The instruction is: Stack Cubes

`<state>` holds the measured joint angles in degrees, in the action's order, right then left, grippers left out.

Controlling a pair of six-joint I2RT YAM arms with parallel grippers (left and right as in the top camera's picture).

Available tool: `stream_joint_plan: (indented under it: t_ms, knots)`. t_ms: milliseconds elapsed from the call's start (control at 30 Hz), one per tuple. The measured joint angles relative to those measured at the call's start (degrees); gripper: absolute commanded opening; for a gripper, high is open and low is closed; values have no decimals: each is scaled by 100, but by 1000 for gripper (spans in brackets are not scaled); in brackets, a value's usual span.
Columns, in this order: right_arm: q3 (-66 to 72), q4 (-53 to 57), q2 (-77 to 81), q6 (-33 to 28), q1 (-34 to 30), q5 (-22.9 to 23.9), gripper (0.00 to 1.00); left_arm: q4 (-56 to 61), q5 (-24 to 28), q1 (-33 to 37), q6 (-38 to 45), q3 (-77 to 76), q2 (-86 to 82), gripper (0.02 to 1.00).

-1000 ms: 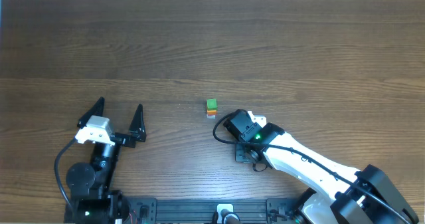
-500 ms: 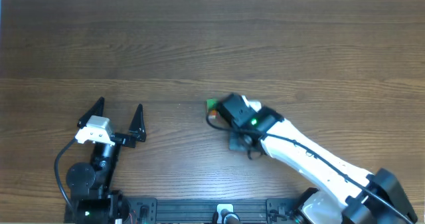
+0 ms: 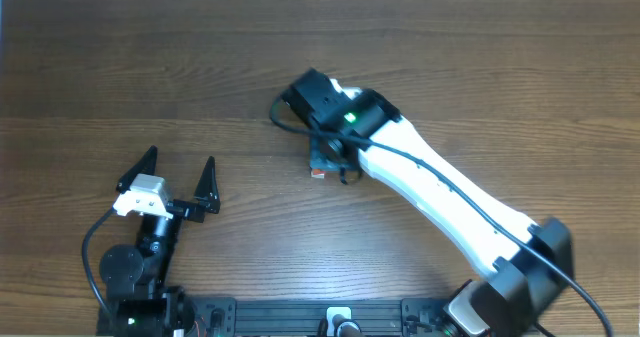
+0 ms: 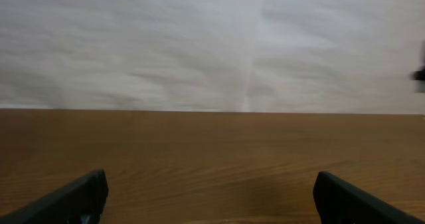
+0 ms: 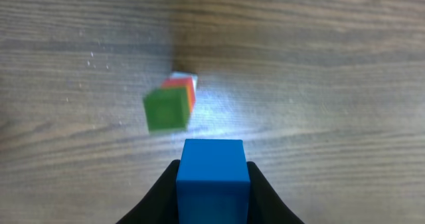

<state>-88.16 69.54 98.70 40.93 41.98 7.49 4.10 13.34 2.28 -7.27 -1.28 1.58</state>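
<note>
Right gripper (image 5: 212,187) clenched on blue cube (image 5: 212,174), fingers narrowed to its width. Just ahead and below, on the wooden table (image 5: 332,64): green cube (image 5: 166,110) atop orange cube (image 5: 190,94). Well off to the side, left gripper (image 3: 180,160) spread wide, released.

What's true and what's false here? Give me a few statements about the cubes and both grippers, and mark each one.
1. The right gripper is shut on a blue cube. True.
2. The blue cube rests on the stack. False: it is in the gripper, apart from the stack.
3. The left gripper is open and holds nothing. True.
4. A yellow cube tops the stack. False: the green cube is on top.
</note>
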Motion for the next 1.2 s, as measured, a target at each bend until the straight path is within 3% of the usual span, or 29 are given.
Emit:
stream_joint_plan:
  t_ms: [267,1200]
  knots:
    - [-426,33,678,-68,0,-50,12,-2,0,0,0,0,0,998]
    - [-433,-140,901,-68,157,-155,9,-2,0,0,0,0,0,998]
